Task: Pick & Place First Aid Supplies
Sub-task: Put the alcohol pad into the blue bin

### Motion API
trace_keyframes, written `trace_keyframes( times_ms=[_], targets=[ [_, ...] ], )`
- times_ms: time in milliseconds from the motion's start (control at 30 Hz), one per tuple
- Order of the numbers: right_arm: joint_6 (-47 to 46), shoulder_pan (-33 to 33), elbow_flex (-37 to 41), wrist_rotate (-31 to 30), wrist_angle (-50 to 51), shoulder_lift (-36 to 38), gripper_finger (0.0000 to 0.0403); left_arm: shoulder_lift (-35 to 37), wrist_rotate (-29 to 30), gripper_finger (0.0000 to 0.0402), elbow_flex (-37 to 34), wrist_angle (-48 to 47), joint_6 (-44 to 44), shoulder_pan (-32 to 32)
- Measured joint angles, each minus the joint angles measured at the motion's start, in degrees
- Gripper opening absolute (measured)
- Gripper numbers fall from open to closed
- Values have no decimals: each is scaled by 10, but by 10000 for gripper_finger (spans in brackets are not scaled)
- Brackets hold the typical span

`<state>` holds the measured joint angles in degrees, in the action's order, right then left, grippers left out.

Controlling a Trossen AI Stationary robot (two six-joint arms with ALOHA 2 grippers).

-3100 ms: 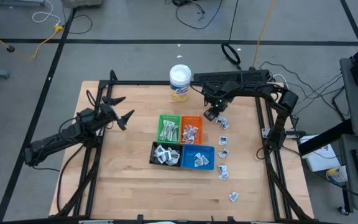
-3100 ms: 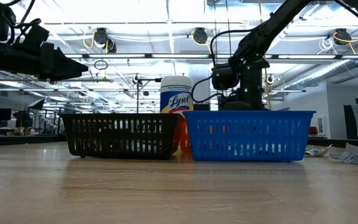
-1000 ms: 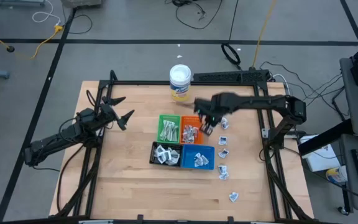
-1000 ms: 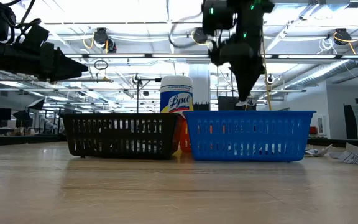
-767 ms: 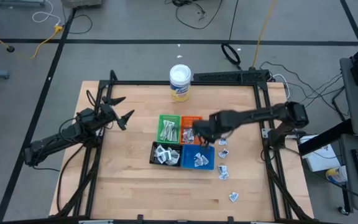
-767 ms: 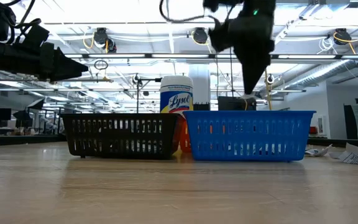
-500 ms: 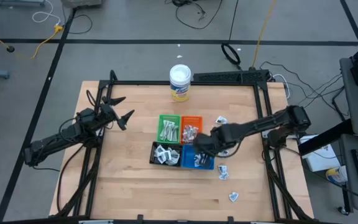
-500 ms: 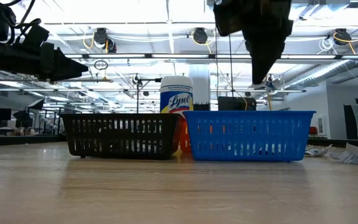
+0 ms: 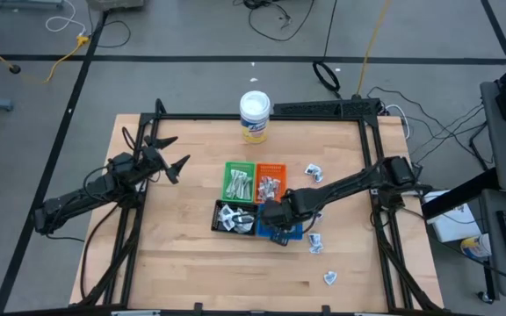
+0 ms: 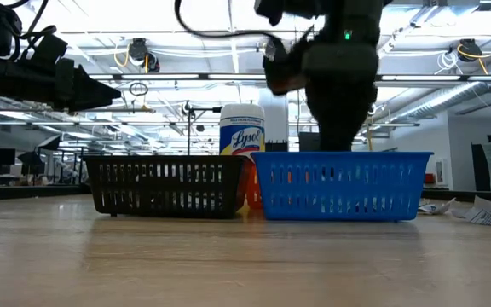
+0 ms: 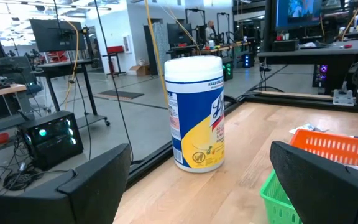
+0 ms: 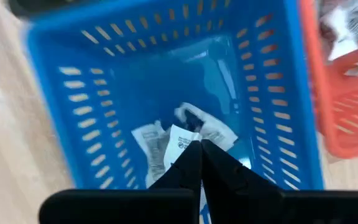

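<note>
Packet, white with dark print, pinched at the tips of right gripper, fingers pressed together on it, hanging over blue tray at frame centre. More packets lie on that tray's floor right below. Loose packets sit on table right of the trays. Left gripper spread, idle at left.

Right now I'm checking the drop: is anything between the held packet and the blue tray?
Nothing visible. The right gripper is shut on a packet directly above the blue tray, whose floor holds only a few packets.
</note>
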<state>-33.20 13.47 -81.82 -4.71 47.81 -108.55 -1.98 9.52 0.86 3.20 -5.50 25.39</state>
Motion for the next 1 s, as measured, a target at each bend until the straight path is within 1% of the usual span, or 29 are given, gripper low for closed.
trace_keyframes(
  times_ms=[100, 200, 267, 333, 400, 567, 667, 733, 833, 1000],
  targets=[
    [13, -3, 0, 4, 4, -13, 0, 0, 0, 392, 0, 0, 0, 0],
    [23, -3, 0, 2, 2, -10, 1, 0, 0, 392, 0, 0, 0, 0],
    [30, -4, 0, 5, 1, -10, 14, 0, 0, 392, 0, 0, 0, 0],
    [36, -8, 0, 22, 2, -9, 41, 0, 0, 392, 0, 0, 0, 0],
    [28, -13, -3, 30, 5, -5, 77, 0, 0, 392, 0, 0, 0, 0],
    [22, -32, -3, 2, 7, 30, 166, 0, 0, 392, 0, 0, 0, 0],
    [-9, -49, -3, 2, 8, 46, 200, 0, 0, 392, 0, 0, 0, 0],
    [-51, -64, -3, 2, 8, 58, 211, 0, 0, 392, 0, 0, 0, 0],
    [-107, -87, -3, 0, 11, 68, 216, 0, 0, 392, 0, 0, 0, 0],
    [-148, -126, -3, 2, 25, 79, 213, 0, 0, 392, 0, 0, 0, 0]
  ],
)
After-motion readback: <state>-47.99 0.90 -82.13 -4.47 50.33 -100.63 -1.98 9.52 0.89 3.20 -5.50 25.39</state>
